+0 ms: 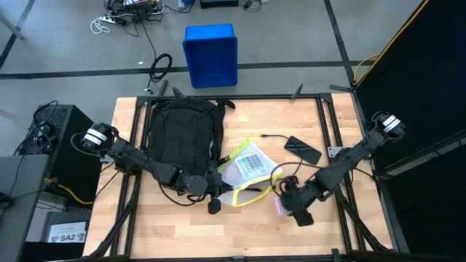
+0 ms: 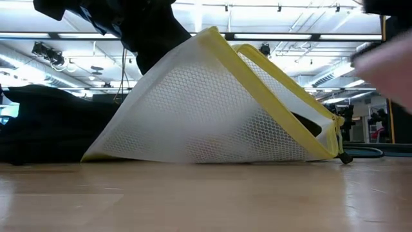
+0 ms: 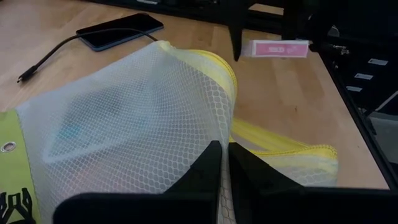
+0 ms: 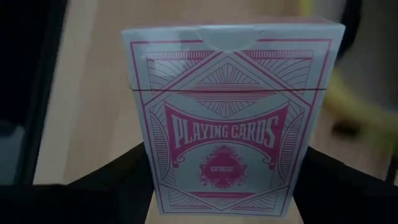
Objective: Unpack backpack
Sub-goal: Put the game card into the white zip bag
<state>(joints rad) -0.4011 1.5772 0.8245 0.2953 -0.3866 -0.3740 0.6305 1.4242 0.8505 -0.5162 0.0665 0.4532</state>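
The black backpack [image 1: 182, 131] lies flat at the table's far left. Beside it on the right is a white mesh pouch with yellow trim [image 1: 247, 171]; in the low view the pouch [image 2: 212, 109] is raised like a tent. My left gripper [image 1: 218, 177] reaches in level from the left, by the backpack's near end, and is shut on the pouch [image 3: 143, 118]. My right gripper [image 1: 285, 198] is near the table's near right, just right of the pouch, shut on a pink-and-white playing-card box [image 4: 233, 118]. My left gripper [image 3: 224, 149] pinches the pouch's mesh wall [image 3: 211, 134] between its two fingers, coming from the table's left. That side of the pouch is pulled up off the table, while its lower edge [image 2: 193, 160] still rests on the wood. My right gripper [image 4: 233, 186] pinches the card box between its two fingers, one on each narrow side, at the end away from the flap [image 4: 186, 193]. The box [image 3: 278, 48] is lifted clear of the table and lies level.
A dark phone [image 1: 302, 149] with a thin black cable [image 1: 273, 136] lies on the far right part of the table. A blue plastic bin [image 1: 211, 54] stands on the floor beyond the far edge. Bare wood [image 1: 240, 229] runs along the near edge.
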